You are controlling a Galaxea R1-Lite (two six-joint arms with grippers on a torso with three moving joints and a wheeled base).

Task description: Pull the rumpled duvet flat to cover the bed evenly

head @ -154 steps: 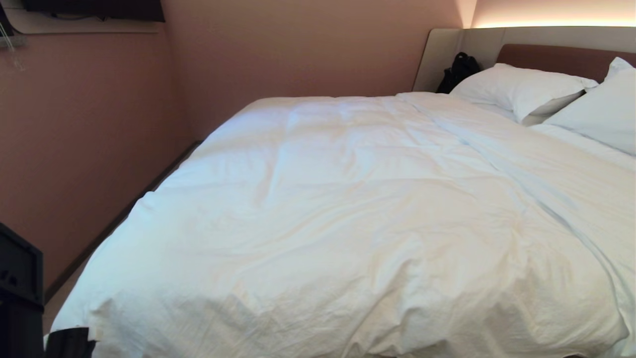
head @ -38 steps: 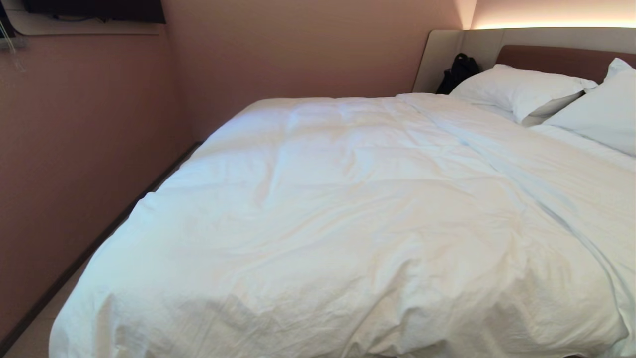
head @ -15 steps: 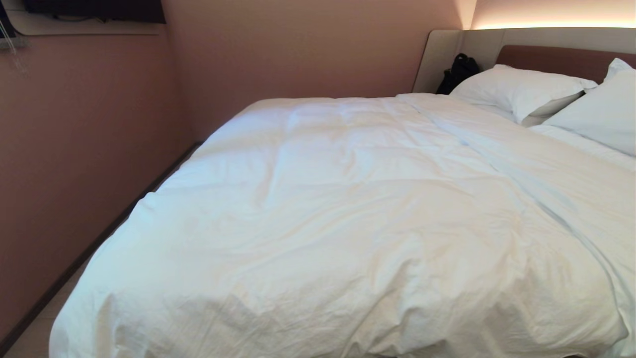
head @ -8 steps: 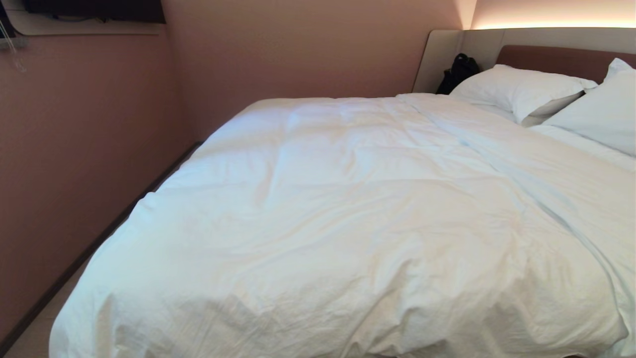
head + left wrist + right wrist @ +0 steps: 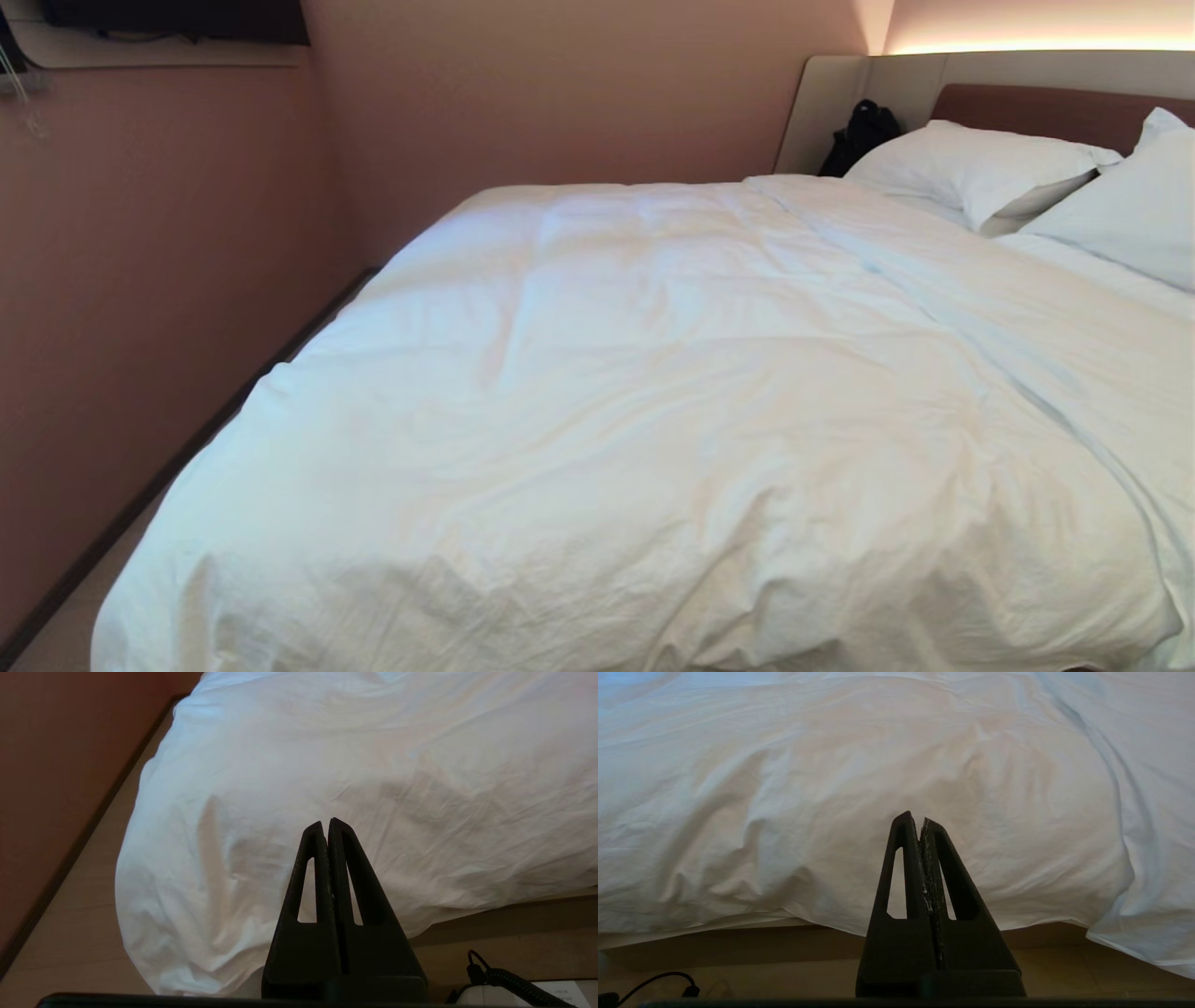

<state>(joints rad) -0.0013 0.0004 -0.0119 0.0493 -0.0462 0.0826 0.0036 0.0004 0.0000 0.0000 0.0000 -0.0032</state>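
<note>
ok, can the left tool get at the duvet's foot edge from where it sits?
Probably yes: the left tool is shut, off the cloth, with nothing between it and the duvet edge overhanging the foot.

Bed (image 5: 1046, 103) base perhaps under duvet (image 5: 653, 420)

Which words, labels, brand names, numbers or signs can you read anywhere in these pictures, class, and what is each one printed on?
None can be read.
White label by the black cable near the floor, left wrist view: faint print, too small to read.
Duvet, pillows, headboard, black bag, walls: no lettering shows.
</note>
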